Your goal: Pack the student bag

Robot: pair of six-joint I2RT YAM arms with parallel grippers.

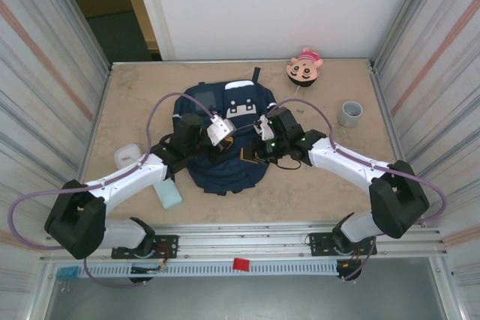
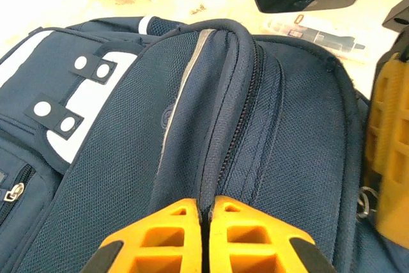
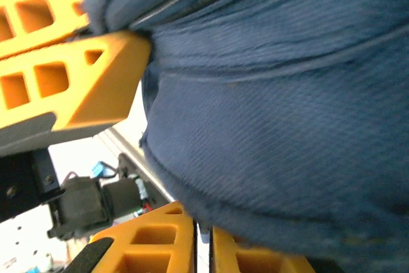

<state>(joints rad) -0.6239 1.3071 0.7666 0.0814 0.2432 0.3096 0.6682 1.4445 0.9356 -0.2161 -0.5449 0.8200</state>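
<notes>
Bag (image 1: 225, 168) lies flat mid-table (image 1: 337, 177), between the two arms, white-patch front up and its top toward the far wall. Both arms reach in over its near half, wrists close together. Left gripper (image 2: 204, 212): fingers pressed together with no visible gap, pinching a raised fold of navy fabric next to a zipper line. The fold runs straight up from the tips as a ridge. The right wrist view confirms it, with the left fingers clamped on a bunch of fabric at the upper left. Right gripper (image 3: 204, 231): fingers nearly together with only a thin slit, and the bag's hem hangs right at the slit. It looks like a pinch on the edge of the fabric, but the blur makes the contact hard to confirm. Bag fabric is lifted and draped between the two grips. Also on the table: doll head (image 1: 304, 69) at the far edge, grey cup (image 1: 349, 113) right of the bag, teal block (image 1: 169, 196) near left, and a small white item (image 1: 126, 157) left. All are apart from the bag.
</notes>
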